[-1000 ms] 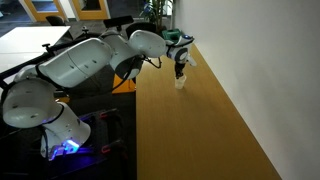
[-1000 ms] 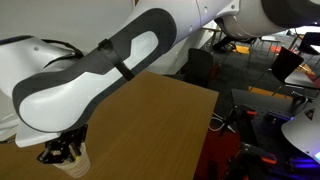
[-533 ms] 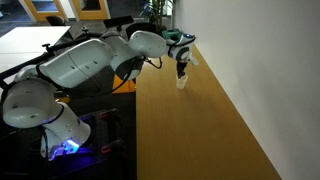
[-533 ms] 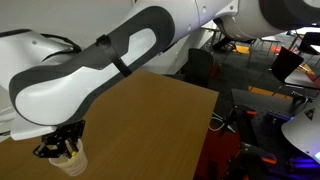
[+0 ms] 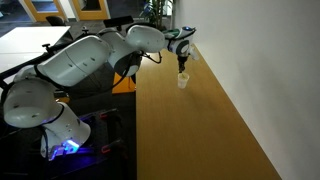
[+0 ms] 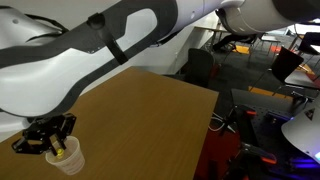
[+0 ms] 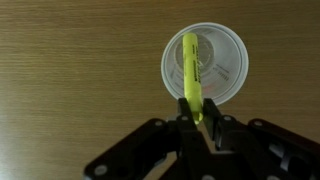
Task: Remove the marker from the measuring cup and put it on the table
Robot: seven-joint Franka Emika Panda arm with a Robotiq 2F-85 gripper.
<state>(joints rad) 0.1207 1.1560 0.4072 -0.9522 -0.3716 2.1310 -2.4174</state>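
Claw (image 7: pixel 198 118) pinches one end of the yellow marker (image 7: pixel 190 65), which hangs over the measuring cup (image 7: pixel 225 75), its tip maybe still inside. The cup stands on the brown wood counter (image 7: pixel 70 60) beside a white wall (image 5: pixel 245 60). The claw is higher than a second ago.

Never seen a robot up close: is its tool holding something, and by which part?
Yes, the tool grips the yellow marker by its top end; the rest points down toward the measuring cup.
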